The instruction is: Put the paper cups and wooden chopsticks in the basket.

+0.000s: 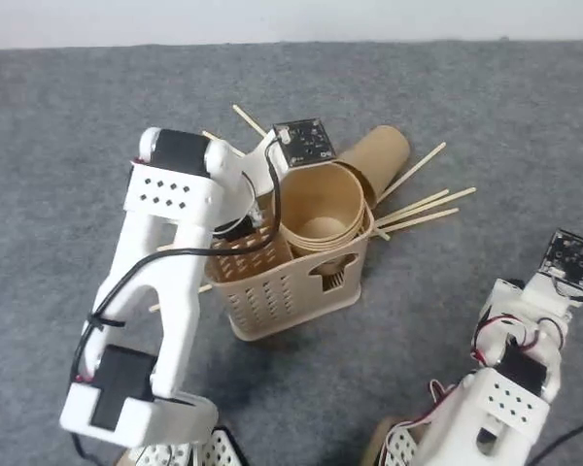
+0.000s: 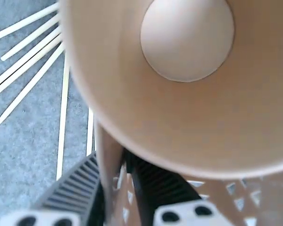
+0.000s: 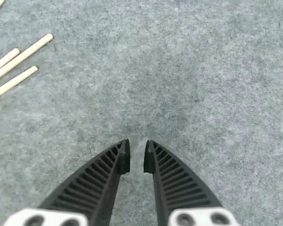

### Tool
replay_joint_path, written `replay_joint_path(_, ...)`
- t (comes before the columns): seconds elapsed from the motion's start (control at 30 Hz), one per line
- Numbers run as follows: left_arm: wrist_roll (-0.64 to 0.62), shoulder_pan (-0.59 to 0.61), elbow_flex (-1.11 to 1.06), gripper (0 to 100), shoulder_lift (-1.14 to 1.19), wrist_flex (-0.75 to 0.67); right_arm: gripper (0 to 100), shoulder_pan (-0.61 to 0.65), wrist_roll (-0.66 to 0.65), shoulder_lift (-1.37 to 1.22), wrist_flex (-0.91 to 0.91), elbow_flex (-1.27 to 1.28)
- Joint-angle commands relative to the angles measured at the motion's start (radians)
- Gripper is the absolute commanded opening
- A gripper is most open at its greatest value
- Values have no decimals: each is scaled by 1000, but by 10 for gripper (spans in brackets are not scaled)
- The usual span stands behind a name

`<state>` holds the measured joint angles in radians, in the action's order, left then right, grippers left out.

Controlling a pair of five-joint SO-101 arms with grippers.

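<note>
tan paper cup (image 1: 321,209), seemingly clamped in left jaws, in basket (image 1: 282,291); right jaws together.

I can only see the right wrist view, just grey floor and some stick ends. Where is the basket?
Observer: The basket stands on the floor, ahead of the arms and between them.
Operator: Is a cup in it yet?
Observer: Yes, a paper cup sits upright inside it.
Operator: What's the other arm doing?
Observer: The left gripper is over the basket, pinching that cup's wall.
Operator: Any more cups?
Observer: A second cup lies on its side behind the basket, among loose chopsticks.
</note>
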<state>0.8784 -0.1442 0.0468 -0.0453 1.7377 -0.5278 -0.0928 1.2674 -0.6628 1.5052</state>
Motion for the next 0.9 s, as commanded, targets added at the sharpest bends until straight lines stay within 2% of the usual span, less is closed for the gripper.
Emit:
replay_joint_path(0.0,0,28,-1,13,-5,23,69,10,6,16,21,-55)
replay_joint_path(0.1,-6,26,-1,38,-5,21,69,10,6,16,21,-55)
replay_joint_path(0.23,-63,29,2,216,-5,21,69,10,6,16,21,-55)
replay_joint_path(0.3,-63,26,4,265,-8,21,69,10,6,16,21,-55)
replay_joint_path(0.47,-75,-48,4,262,-155,21,69,10,5,16,13,-55)
replay_joint_path(0.63,-199,-132,67,262,-397,-3,70,41,-61,16,-25,-68)
replay_joint_path(0.7,-296,-84,99,262,-480,-54,70,91,-106,8,-74,-107)
replay_joint_path(0.87,-628,195,30,261,-635,-213,164,199,-127,5,-177,-245)
